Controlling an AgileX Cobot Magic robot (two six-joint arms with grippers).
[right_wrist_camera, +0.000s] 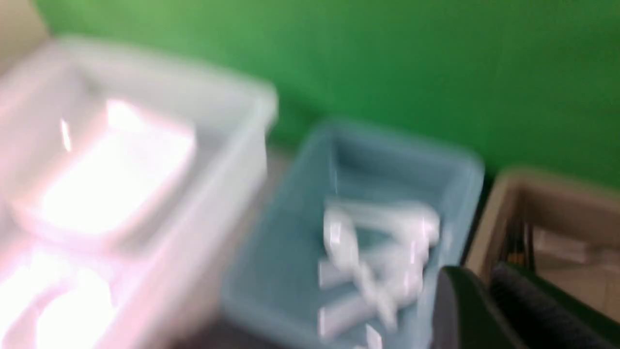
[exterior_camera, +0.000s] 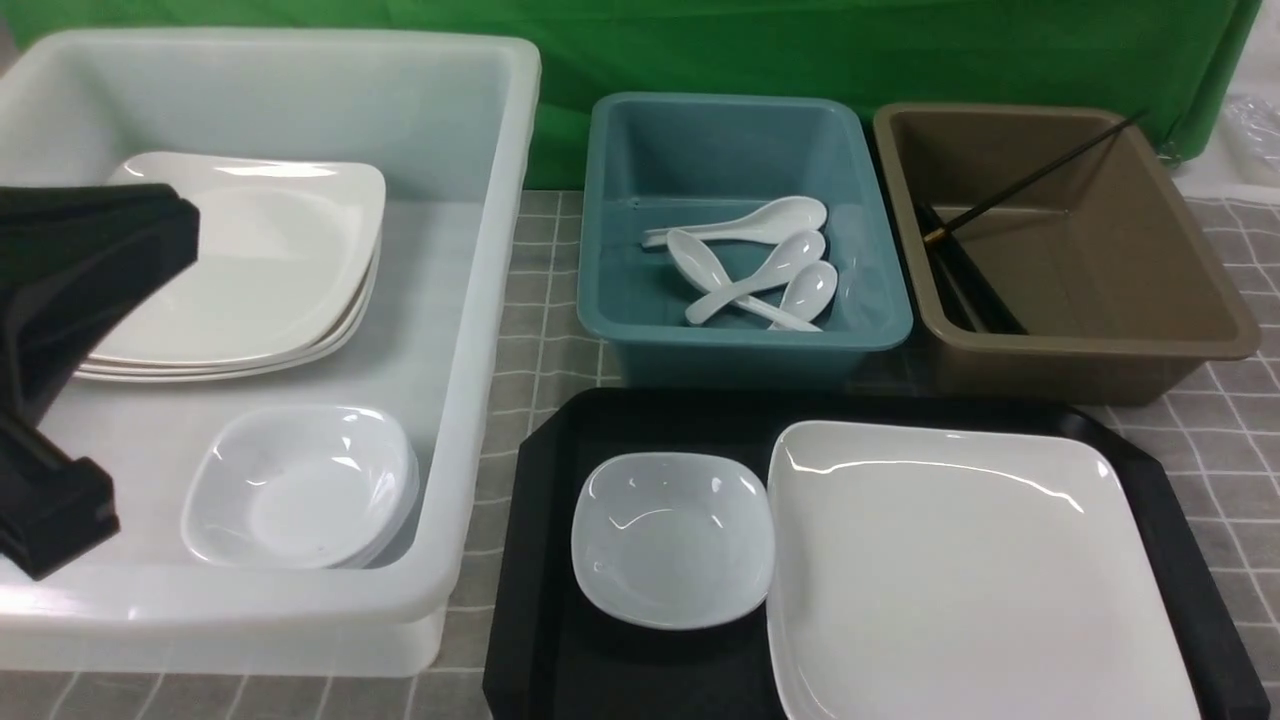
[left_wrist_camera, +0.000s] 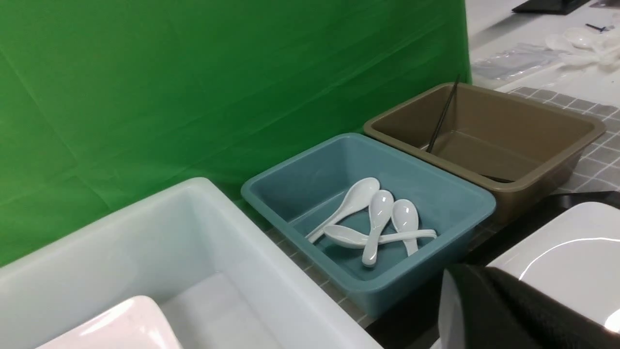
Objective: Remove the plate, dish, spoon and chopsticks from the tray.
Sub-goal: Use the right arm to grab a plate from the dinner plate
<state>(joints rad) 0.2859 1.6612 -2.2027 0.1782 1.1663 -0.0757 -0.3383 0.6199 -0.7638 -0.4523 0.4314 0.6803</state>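
The dish (exterior_camera: 672, 540) and plate (exterior_camera: 960, 560) are sitting side by side on the near tray (exterior_camera: 540, 560). 4 spoons (exterior_camera: 760, 262) are lying in the far teal bin (exterior_camera: 745, 345), chopsticks (exterior_camera: 1030, 182) in the brown bin (exterior_camera: 1090, 350). The left gripper (exterior_camera: 120, 235) is pressing together at the left. I cannot tell the grip of the blurred right gripper (right_wrist_camera: 484, 310).

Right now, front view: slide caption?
Large white plate and small pale dish sit on black plastic tray; white spoons in teal bin.

White tub (exterior_camera: 480, 300), teal bin (exterior_camera: 720, 150), brown bin (exterior_camera: 1100, 372), checked cloth (exterior_camera: 540, 330), green backdrop (exterior_camera: 800, 50).
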